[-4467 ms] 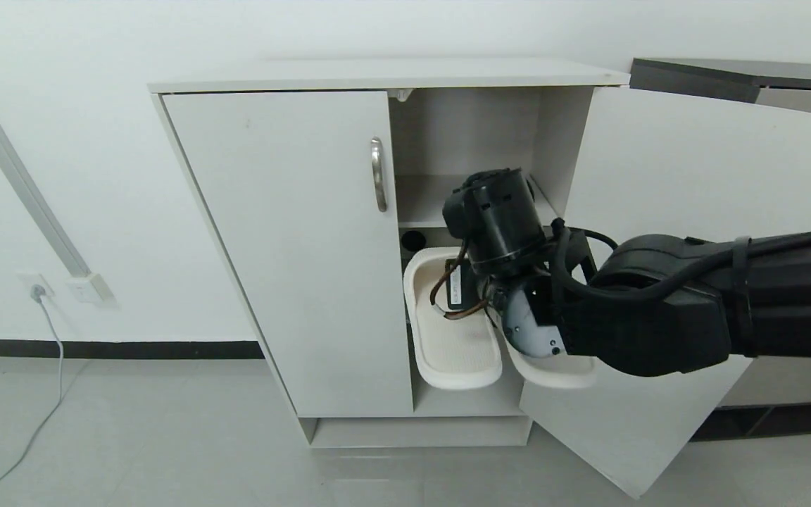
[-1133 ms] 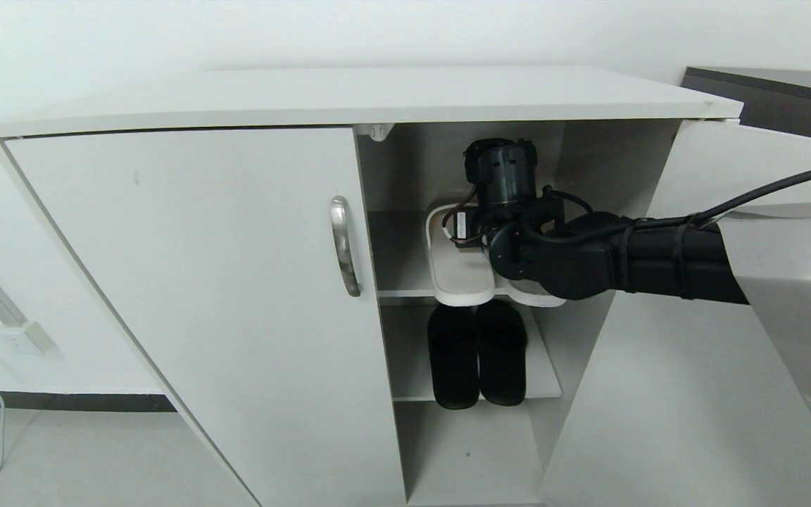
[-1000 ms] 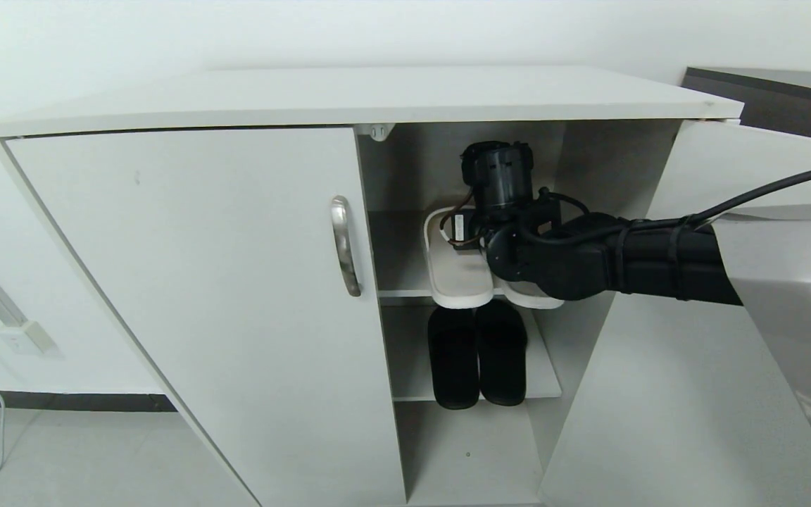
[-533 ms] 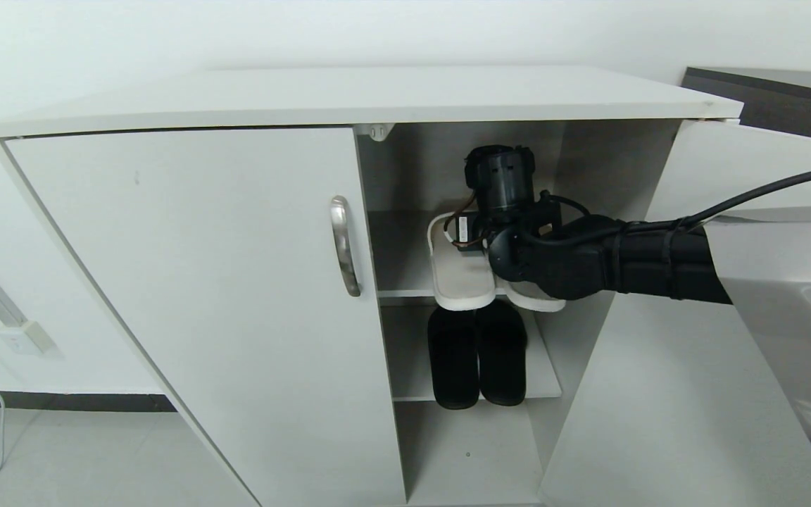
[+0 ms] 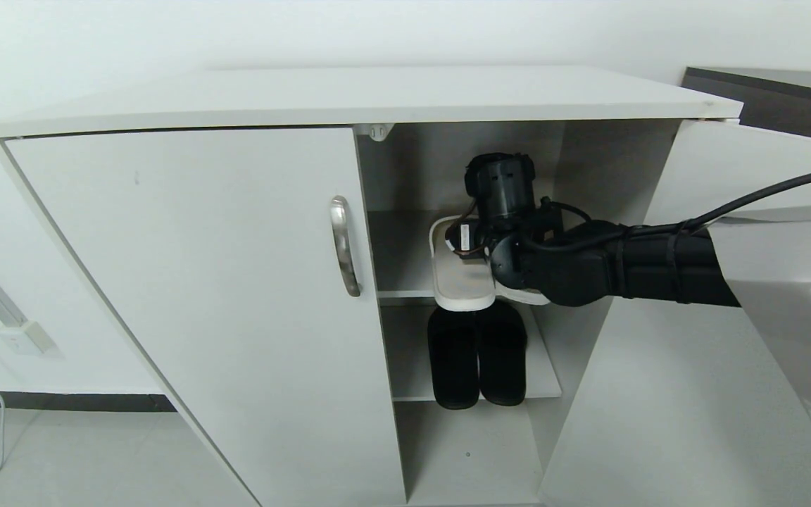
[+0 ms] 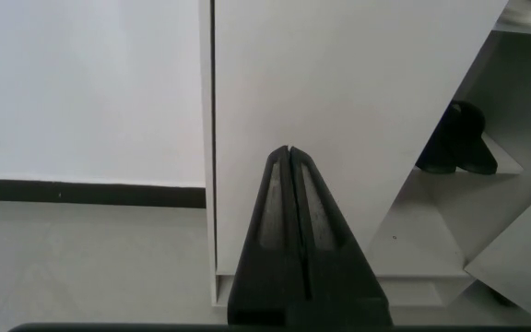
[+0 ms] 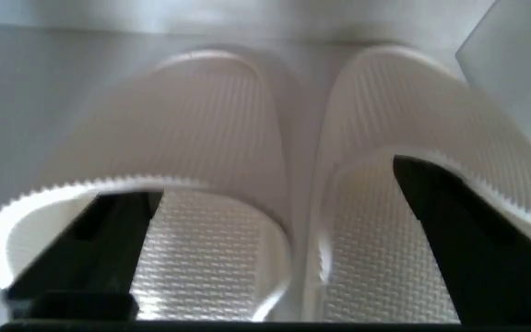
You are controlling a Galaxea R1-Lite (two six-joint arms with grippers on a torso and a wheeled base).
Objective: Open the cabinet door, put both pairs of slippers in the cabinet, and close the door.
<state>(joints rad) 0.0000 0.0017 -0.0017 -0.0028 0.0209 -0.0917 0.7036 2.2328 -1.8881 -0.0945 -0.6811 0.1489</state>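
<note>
White slippers [image 5: 460,283] released on upper shelf [image 5: 398,255] | right hand [image 7: 273,189] splayed | left hand [image 6: 289,153] closed

Not much of one of the white slippers [image 5: 462,285] can be seen: the one nearer the open door [image 5: 659,394] is mostly covered by the right arm [image 5: 610,271]. The far ends of the black slippers [image 5: 477,359] are hidden behind the front edge of the upper shelf [image 5: 398,264]. The door's bottom is cut off too.

Cabinet [image 5: 180,267]: smooth matt white laminated board. Door handle [image 5: 341,246]: brushed metal, satin sheen. White slippers [image 5: 460,285]: moulded foam-like plastic, ribbed footbed, serrated strap edge. Black slippers [image 5: 455,366]: matt. Floor [image 6: 81,258]: smooth, slight sheen
</note>
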